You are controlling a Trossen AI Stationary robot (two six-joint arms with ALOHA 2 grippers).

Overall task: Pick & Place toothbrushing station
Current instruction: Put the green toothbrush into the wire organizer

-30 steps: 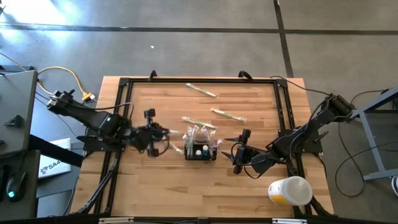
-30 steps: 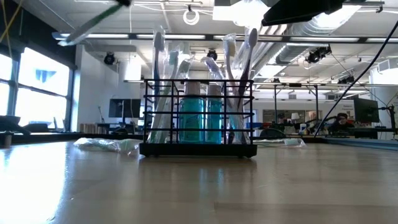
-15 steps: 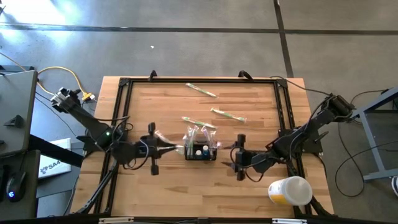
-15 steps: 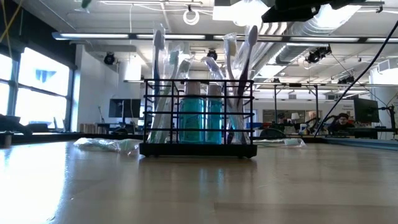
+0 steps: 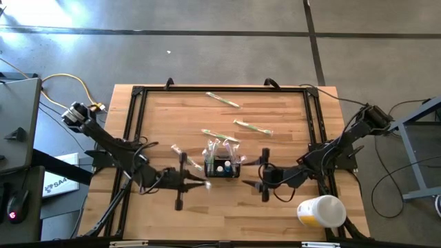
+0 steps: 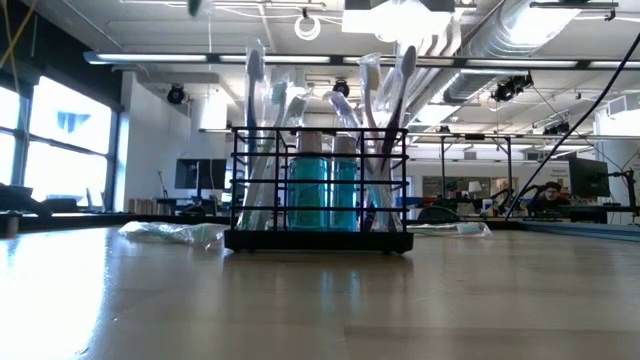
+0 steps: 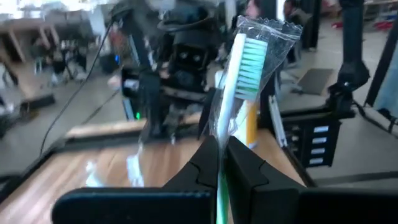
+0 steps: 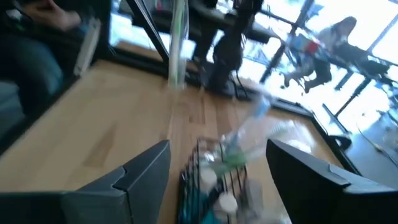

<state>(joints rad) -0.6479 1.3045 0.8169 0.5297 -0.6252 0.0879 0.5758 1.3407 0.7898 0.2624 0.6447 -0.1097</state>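
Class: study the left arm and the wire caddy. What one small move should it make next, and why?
Probably carry the wrapped toothbrush to the right gripper, to hand it over. The left gripper is shut on the brush's handle, head up, near the caddy's left side. The right gripper waits open on the other side.

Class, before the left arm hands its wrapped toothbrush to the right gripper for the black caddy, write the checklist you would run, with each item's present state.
1. Left gripper shut on wrapped toothbrush: ok.
2. Brush sits straight in the grip: ok.
3. Black caddy upright on the wooden table: ok.
4. Free slot in the caddy: cannot tell.
5. Right gripper open, empty, beside the caddy: ok.
6. Loose toothbrushes off the path: ok.
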